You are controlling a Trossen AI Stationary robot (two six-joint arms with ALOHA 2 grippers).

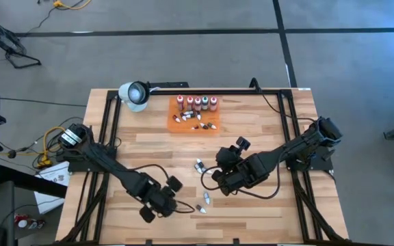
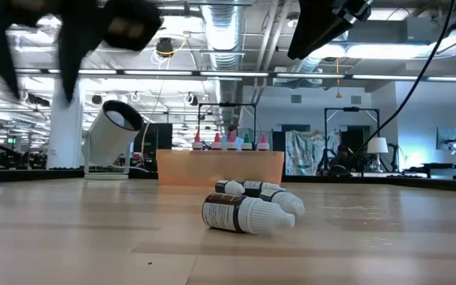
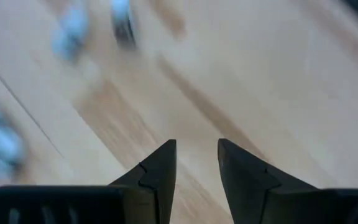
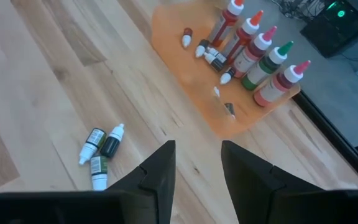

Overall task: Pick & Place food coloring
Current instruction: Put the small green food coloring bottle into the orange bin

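On the pale wooden slatted counter (image 1: pixel 265 130), the flat orange rectangular tray (image 1: pixel 174 123) lies toward 12 o'clock. A row of taller red, orange and green food coloring bottles with white caps (image 1: pixel 197 103) stands upright along its far edge, and several small white-and-dark vials (image 1: pixel 198 124) lie loose on its near part. More vials are still on the bare wood: a cluster of three small dark-labelled vials (image 1: pixel 200 166) lies on its side near the middle, and two more small vials (image 1: pixel 204 203) lie toward 6 o'clock.

The right end effector (image 1: pixel 219 179) hangs just to the 2 o'clock side of the central cluster, its fingers apart and holding nothing; its wrist view shows the cluster (image 4: pixel 101 154) ahead and off to one side of the open fingers. The left end effector (image 1: pixel 157 202) hangs at about 7 o'clock, beside the two near vials, fingers also apart and empty.

The main risk appears to be the vials themselves. They are round, lie on their sides and touch one another, so a finger coming down off-centre could roll one away or nudge its neighbours instead of closing on a single vial. The three in the cluster lie so close that a grasp might catch two at once or pinch one by its tapered tip and let it slip.

A second risk is at the tray: a careless release could topple the upright bottles. The two arms also work close together, so their paths could cross.

A white round lamp (image 1: pixel 135 94) sits at 11 o'clock, clear of the work.
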